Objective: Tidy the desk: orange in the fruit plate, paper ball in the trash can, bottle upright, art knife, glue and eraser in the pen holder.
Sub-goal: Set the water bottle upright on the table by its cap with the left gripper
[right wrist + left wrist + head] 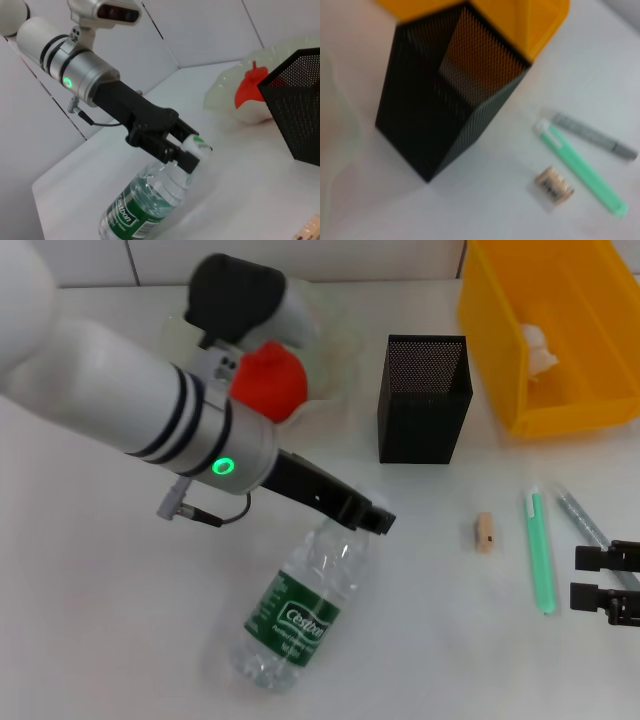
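On the white desk [120, 640], left hand [192, 150] clasps the lying bottle [295, 610].

The head camera looks down from above; both wrist cameras sit low, sharing the pen holder [424, 398].

The left arm reaches from ten o'clock of the head view toward centre, its wrist angled down. The left gripper [368, 517] [186, 150] has its black fingers [170, 131] clamped on a bottle's capped neck. The right gripper [607, 583] sits low at four o'clock, fingers parted, holding nothing.
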You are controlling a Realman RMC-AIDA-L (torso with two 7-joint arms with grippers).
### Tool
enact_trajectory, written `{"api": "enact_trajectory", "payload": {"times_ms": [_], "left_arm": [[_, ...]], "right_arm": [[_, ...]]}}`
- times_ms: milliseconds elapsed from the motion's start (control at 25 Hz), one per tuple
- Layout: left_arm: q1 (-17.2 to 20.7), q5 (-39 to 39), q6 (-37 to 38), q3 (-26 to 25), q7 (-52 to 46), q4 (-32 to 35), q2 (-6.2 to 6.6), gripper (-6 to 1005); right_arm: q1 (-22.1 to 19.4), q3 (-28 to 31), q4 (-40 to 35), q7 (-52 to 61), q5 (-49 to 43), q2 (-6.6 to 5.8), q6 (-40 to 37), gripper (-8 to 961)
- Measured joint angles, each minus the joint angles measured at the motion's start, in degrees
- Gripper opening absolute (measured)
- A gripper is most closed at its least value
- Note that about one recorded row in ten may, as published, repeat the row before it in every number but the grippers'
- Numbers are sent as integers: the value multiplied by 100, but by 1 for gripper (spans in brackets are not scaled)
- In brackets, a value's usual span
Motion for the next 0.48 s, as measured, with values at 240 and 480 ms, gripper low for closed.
{"api": "enact_trajectory", "payload": {"times_ms": [240, 480], "left_arm": [[718, -923, -3, -589, 927, 452, 13, 454], [1277, -2291, 202, -1267, 2527, 180, 16, 451]], "right_arm": [[6, 134, 7, 3, 11, 51, -71, 680], [35, 146, 7, 66, 107, 117, -84, 681]]}}
